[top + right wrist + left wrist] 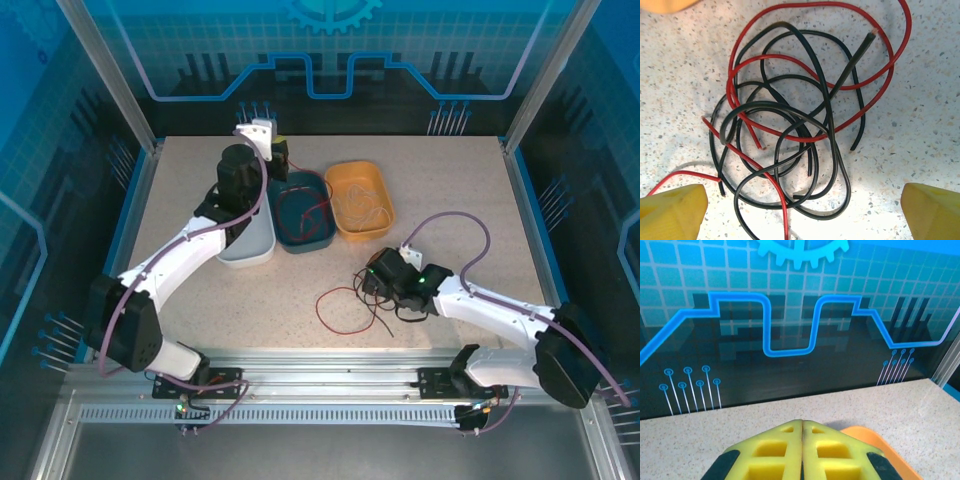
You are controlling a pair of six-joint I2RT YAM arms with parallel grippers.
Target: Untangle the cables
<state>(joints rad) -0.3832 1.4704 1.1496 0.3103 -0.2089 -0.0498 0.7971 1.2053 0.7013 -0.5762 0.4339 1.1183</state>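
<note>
- Your right jaws stand wide open, holding nothing, above the tangled red and black cables on the table.
- Your left jaws are closed on a red cable, near the orange tray.

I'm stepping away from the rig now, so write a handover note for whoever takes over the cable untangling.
Left gripper: jaws shut, holding a red cable, raised at the far end of the trays.
Right gripper: jaws open, nothing held, hovering over the tangle of red and black cables on the table.
Done: a red cable lies partly in the teal tray, and a whitish cable lies in the orange tray.
Left: the red and black strands in the tangle cross each other many times and none has been pulled free.
</note>
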